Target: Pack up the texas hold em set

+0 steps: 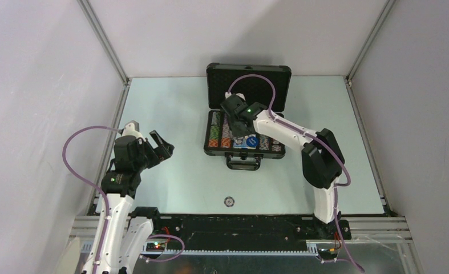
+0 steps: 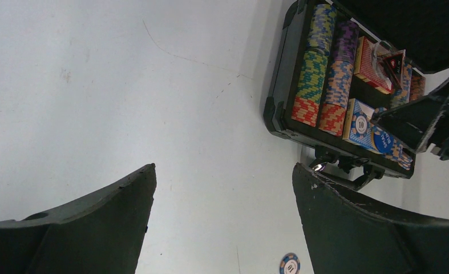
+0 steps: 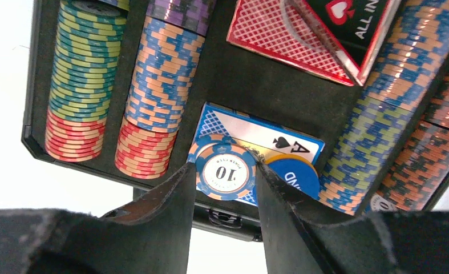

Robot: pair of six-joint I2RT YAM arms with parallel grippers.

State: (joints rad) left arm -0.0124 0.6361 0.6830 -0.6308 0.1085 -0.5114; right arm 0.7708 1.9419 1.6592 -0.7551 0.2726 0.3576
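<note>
Blue chip [image 3: 226,171] is pinched by the right gripper [image 3: 224,180] over the deck [image 3: 279,140] in the open case [image 3: 32,74]; a free slot seems needed for release, while the left gripper [image 2: 223,171] is spread.

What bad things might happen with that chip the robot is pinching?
The 10 chip is pinched only by its edges in the right gripper, so it may slip. It hangs over the blue card deck, not a chip row, so it might land loose there. A loose chip on the table might get forgotten.
</note>
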